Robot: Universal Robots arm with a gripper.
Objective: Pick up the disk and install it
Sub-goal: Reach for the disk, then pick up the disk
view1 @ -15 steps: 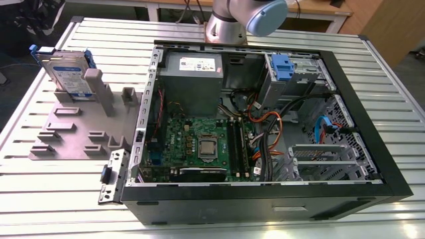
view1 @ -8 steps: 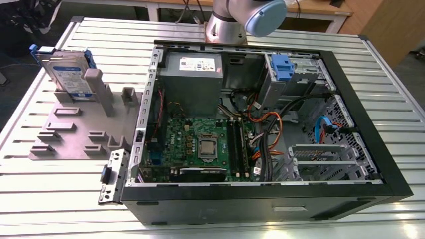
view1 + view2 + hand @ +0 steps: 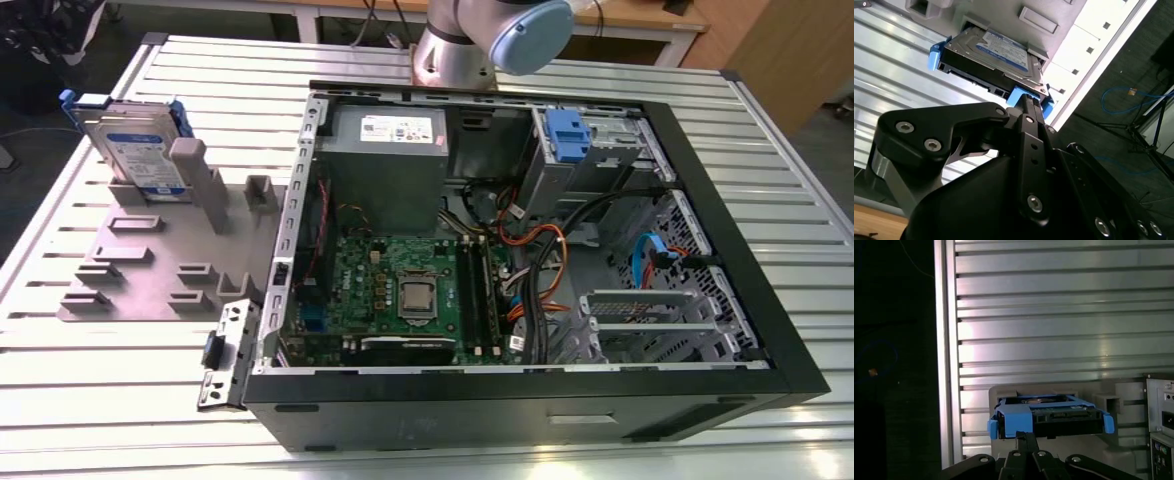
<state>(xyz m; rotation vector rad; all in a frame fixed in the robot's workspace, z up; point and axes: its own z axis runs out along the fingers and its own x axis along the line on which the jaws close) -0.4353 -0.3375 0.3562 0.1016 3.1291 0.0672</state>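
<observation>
The disk point(image 3: 134, 150) stands on edge in the grey slotted holder point(image 3: 147, 260) on the ribbed counter point(image 3: 107, 400), outside the open computer case point(image 3: 534, 250) and not yet lifted. In both wrist views the gripper point(image 3: 1026, 437) has its jaws drawn together into a narrow point with nothing between them, and that point aims straight at the disk point(image 3: 1049, 415), which lies ahead of it and, as I judge it, apart from it, not touched. From the gripper the disk shows its thin edge, the blue carrier tabs at either end, so its long edge runs across the gripper's line of approach; in the second wrist view the gripper point(image 3: 1026, 102) lines up with one blue tab end of the disk point(image 3: 994, 55)
</observation>
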